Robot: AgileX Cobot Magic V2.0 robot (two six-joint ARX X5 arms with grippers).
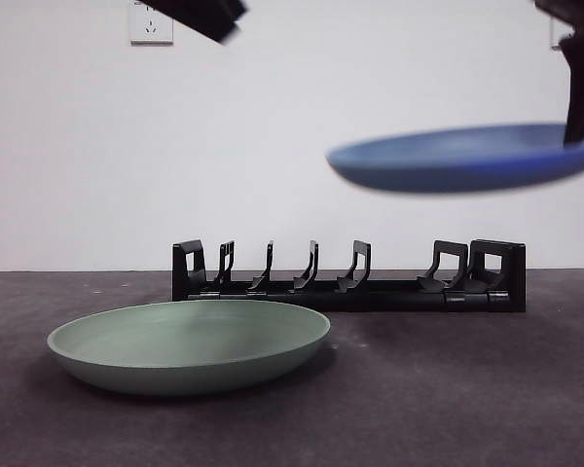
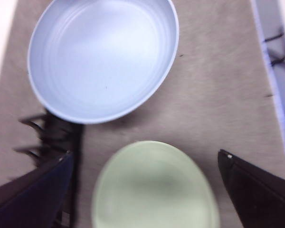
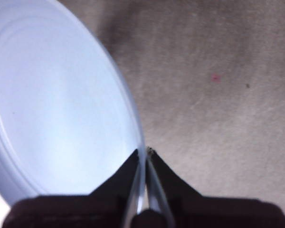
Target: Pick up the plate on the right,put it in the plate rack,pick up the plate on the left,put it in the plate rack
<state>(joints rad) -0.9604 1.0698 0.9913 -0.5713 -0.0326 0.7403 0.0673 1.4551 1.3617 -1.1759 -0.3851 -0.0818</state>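
Note:
The blue plate (image 1: 467, 156) hangs in the air, nearly level, above the right end of the plate rack (image 1: 350, 277). My right gripper (image 1: 582, 122) is shut on the plate's right rim; in the right wrist view its jaws pinch the rim of the blue plate (image 3: 57, 109) at the gripper (image 3: 143, 156). The green plate (image 1: 190, 342) lies flat on the table in front of the rack's left half. My left gripper (image 2: 145, 164) is open, high above the green plate (image 2: 154, 187), and shows as a black tip at the top of the front view. The blue plate (image 2: 102, 57) also shows in the left wrist view.
The dark grey tabletop (image 1: 467, 389) runs in front of the rack. A white wall with a socket (image 1: 151, 24) stands behind. The rack (image 2: 52, 137) shows blurred beside the left jaw in the left wrist view.

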